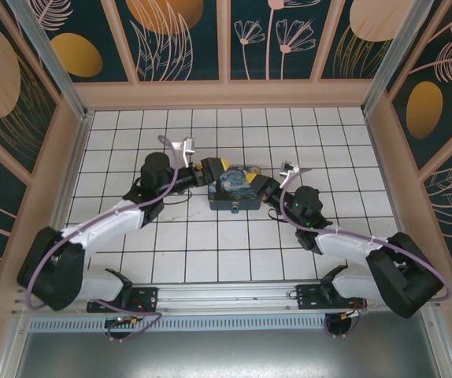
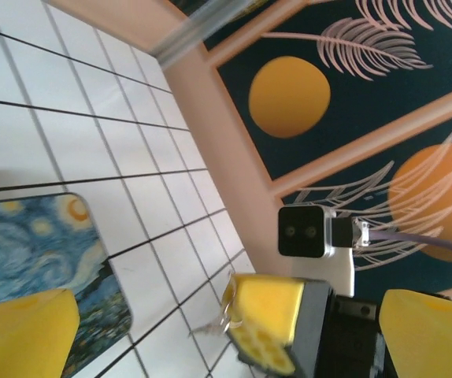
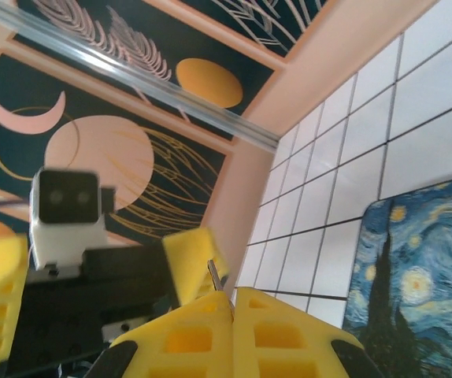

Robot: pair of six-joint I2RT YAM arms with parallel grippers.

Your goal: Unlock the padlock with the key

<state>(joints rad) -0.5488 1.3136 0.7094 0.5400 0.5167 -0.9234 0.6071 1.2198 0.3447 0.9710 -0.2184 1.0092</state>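
Observation:
My right gripper (image 3: 232, 298) is shut on the key (image 3: 213, 272), a thin metal sliver that sticks up out of the seam between its yellow fingers. In the left wrist view the same key (image 2: 204, 328) pokes out from those fingers (image 2: 267, 321) with a wire ring (image 2: 230, 303) hanging on it. My left gripper (image 2: 218, 346) stands wide open, one yellow finger (image 2: 21, 331) on each side of the right gripper's tip. Both grippers meet above the blue painted tin box (image 1: 238, 197): the left gripper (image 1: 214, 169) and the right gripper (image 1: 259, 187). The padlock hangs on the front of the box.
The tin box (image 2: 37, 252) lies on the white tiled floor (image 1: 202, 244) in the middle of the cell. Patterned walls (image 1: 226, 39) with peach frames close in the back and both sides. The right wrist's camera (image 2: 305, 232) sits just beyond the left gripper.

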